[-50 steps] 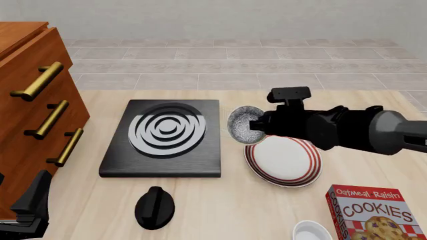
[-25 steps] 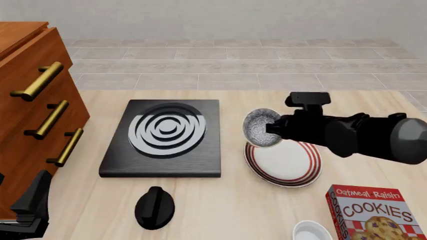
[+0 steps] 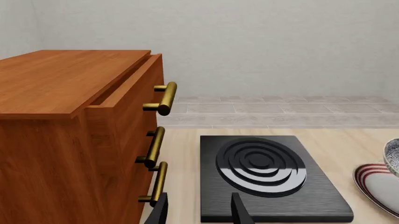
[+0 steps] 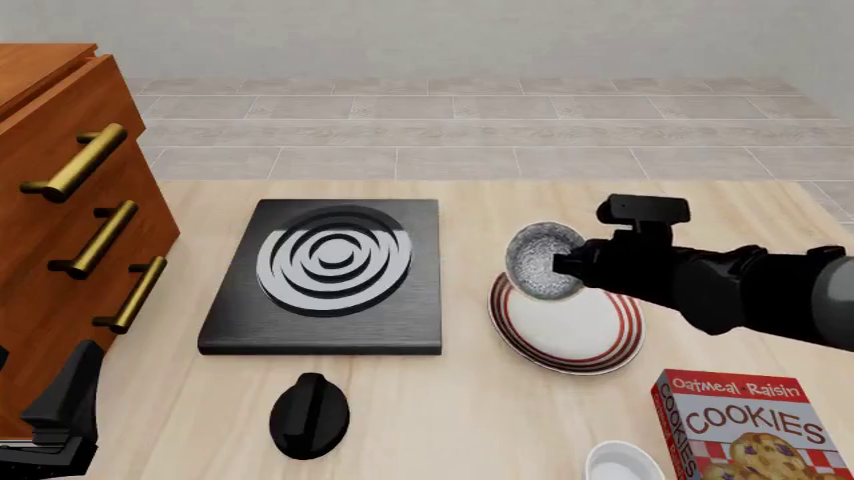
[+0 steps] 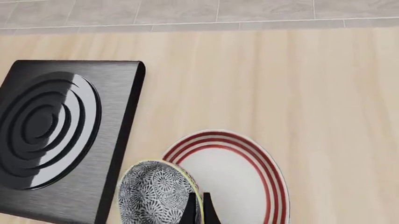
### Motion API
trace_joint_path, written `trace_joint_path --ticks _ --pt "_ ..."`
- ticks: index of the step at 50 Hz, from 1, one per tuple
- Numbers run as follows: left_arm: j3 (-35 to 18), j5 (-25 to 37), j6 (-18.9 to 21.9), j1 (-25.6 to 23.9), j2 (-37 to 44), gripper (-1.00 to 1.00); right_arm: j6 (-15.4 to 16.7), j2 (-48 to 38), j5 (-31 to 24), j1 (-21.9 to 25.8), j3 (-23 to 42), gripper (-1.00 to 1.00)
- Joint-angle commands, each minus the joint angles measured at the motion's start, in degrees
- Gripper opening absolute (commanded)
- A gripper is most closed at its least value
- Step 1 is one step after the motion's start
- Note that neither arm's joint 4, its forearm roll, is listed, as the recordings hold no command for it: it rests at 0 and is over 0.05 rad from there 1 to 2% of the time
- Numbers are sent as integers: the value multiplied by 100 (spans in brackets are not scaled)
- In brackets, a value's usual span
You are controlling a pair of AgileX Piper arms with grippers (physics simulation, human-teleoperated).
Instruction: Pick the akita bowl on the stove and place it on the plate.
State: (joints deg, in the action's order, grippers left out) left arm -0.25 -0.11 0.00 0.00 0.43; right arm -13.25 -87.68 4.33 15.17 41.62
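Speckled grey-white on its inner face, the akita bowl [image 4: 543, 261] is held tipped on edge by the right gripper [image 4: 571, 266], its opening turned toward the stove [image 4: 328, 276]. The bowl is in the air above the stove-side rim of the plate [image 4: 571, 325]; whether its lower edge touches the plate cannot be settled from the front view. In the right wrist view the two fingers [image 5: 188, 209] stand close together, pinching the bowl's rim [image 5: 198, 205] — the bowl's patterned inside [image 5: 153, 196] lies to one side of them and the red-ringed plate [image 5: 249, 182] beneath.

The stove is a flat black slab with white-and-black burner rings, bare on top, lying between the wooden drawer cabinet [image 4: 67, 200] and the plate. A black knob [image 4: 308, 415] rests on the table [image 4: 400, 420] near the stove's front edge. A cookie box [image 4: 747, 425] and a plain white bowl [image 4: 625, 465] sit at the near right.

The left gripper [image 3: 199, 212] hangs low beside the cabinet — its jaws stand apart with nothing between them, pointing toward the stove [image 3: 265, 175].
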Motion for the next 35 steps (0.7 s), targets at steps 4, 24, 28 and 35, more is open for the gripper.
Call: trace_joint_path --ticks 4,24,28,35 --pt "0 0 0 0 0 100 -141 75 265 -177 -238 -100" --pt "0 0 0 0 0 100 -93 -130 500 -348 -403 -100" --pt "0 0 0 0 0 100 -36 -163 489 -403 -406 -100" --pt "0 0 0 0 0 100 -27 -248 560 -471 -461 -100"
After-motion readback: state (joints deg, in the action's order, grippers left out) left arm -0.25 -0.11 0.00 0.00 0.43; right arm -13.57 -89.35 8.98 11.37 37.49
